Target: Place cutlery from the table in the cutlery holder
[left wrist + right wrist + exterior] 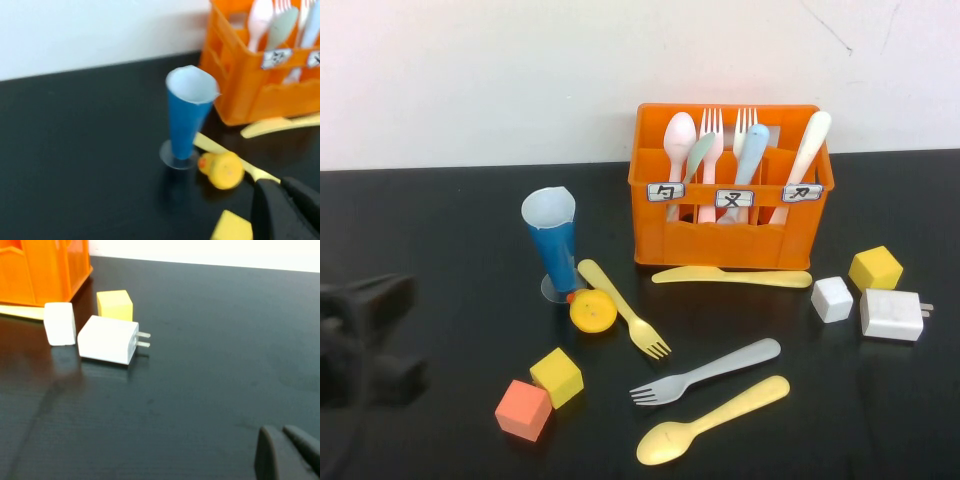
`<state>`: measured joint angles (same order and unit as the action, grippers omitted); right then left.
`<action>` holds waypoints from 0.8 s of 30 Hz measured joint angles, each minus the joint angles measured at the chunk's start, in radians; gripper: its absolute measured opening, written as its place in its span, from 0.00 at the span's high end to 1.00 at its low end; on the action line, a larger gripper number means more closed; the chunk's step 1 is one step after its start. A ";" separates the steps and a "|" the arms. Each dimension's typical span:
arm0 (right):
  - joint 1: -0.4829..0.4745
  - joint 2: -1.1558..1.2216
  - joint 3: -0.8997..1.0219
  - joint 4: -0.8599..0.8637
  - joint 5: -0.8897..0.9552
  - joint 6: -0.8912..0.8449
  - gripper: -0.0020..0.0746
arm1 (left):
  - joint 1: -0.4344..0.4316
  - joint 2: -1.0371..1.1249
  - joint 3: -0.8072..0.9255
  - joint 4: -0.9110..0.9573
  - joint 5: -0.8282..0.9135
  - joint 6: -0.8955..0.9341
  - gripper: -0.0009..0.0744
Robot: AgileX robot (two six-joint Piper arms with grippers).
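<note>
The orange cutlery holder (735,235) stands at the back centre with several spoons, forks and a knife upright in it; it also shows in the left wrist view (250,85). On the table lie a yellow knife (730,276) against its front, a yellow fork (625,310), a grey fork (705,372) and a yellow spoon (712,420). My left gripper (360,330) is raised at the left edge, shut and empty; in its wrist view (281,184) it sits near the yellow fork's handle (250,169). My right gripper (278,430) is shut and empty over bare table, out of the high view.
A blue cone cup (553,240) and a yellow round toy (592,311) stand by the yellow fork. A yellow cube (557,377) and an orange cube (523,410) are front left. A white cube (832,299), a yellow cube (875,268) and a white charger (892,315) are on the right.
</note>
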<state>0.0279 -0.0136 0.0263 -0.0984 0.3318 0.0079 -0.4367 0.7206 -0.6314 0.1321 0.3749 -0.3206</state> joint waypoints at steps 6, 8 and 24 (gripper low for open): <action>0.000 0.000 0.000 0.000 0.000 0.000 0.98 | 0.089 -0.163 0.088 0.030 0.002 -0.027 0.99; 0.000 0.000 0.000 0.000 0.000 0.000 0.98 | 0.131 -0.213 0.123 0.030 0.002 -0.029 0.99; 0.000 0.000 0.000 0.000 0.000 0.000 0.98 | 0.483 -0.718 0.602 -0.076 -0.045 -0.012 0.99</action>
<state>0.0279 -0.0136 0.0263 -0.0984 0.3318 0.0079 0.0460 0.0022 -0.0298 0.0563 0.3300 -0.3325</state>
